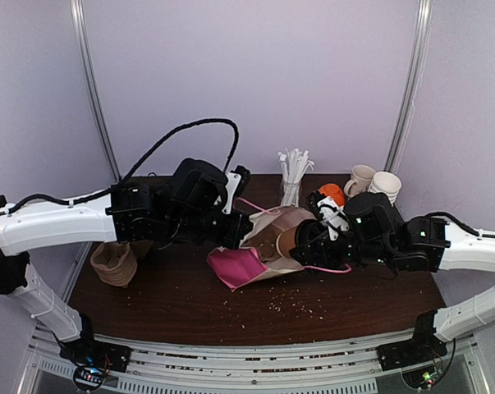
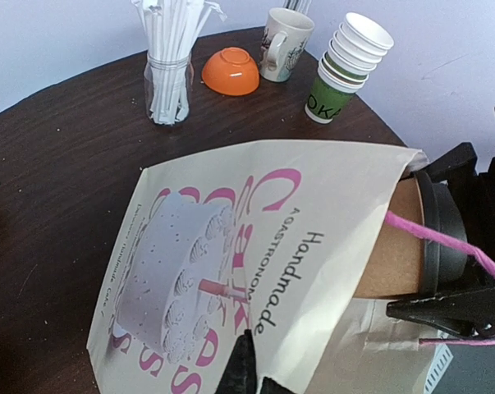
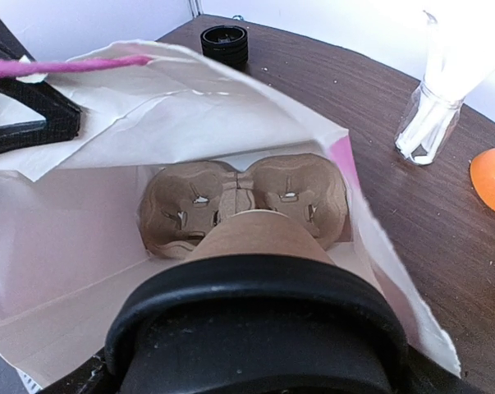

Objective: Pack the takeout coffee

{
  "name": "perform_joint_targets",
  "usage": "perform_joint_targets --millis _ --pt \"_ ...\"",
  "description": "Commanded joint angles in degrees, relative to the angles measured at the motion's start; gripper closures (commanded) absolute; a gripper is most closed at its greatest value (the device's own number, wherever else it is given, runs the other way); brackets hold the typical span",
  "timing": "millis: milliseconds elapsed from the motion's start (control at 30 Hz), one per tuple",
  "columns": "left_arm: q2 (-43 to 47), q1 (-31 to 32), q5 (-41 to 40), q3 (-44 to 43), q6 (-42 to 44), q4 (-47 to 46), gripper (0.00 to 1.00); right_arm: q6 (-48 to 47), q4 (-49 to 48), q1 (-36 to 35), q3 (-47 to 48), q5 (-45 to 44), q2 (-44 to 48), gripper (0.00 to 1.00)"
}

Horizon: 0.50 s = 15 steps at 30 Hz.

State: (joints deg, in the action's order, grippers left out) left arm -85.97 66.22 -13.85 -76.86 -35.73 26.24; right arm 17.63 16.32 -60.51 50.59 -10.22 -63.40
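Here, the overhead view shows two arms meeting at the centre of the desk (image 1: 165, 304).

**Left of frame.** The left arm reaches in low and nearly level from the left edge, with its wrist turned toward the centre. The left claw (image 2: 247, 371) is fully closed and pinches the near edge of the paper bag (image 2: 231, 271). This grip appears to lift the upper wall so that the mouth gapes toward the right. A brown open-topped sack (image 1: 114, 263) lies at lower left, well apart from the bag.

**Centre.** The bag lies on its side, printed face up, and a pink cord handle (image 2: 432, 240) trails across the mouth. Deep inside it sits a pulp cup carrier (image 3: 243, 205) with two wells showing, presumably the seat meant for the drink. At the mouth is the takeout coffee (image 2: 391, 246), a brown cup with a black dome lid. It is held on its side, with its base inside the bag and its lid outside.

**Right of frame.** The right claw (image 1: 306, 244) is spread wide around the lid end and has the cup in its grasp. The right arm extends level from the right edge, roughly in line with the bag's length, a pose suited to sliding the cup inward.

**Upper right.** A straw glass (image 1: 291, 176), an orange bowl (image 1: 332, 194), a mug (image 1: 360, 178) and stacked cups (image 1: 386, 185) stand clear of the work.
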Motion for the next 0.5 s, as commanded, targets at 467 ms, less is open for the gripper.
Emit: perform_joint_targets --millis 467 --pt "-4.5 7.0 -1.1 -3.8 7.4 -5.6 1.00 -8.0 -13.6 -4.2 -13.3 -8.5 5.8 0.20"
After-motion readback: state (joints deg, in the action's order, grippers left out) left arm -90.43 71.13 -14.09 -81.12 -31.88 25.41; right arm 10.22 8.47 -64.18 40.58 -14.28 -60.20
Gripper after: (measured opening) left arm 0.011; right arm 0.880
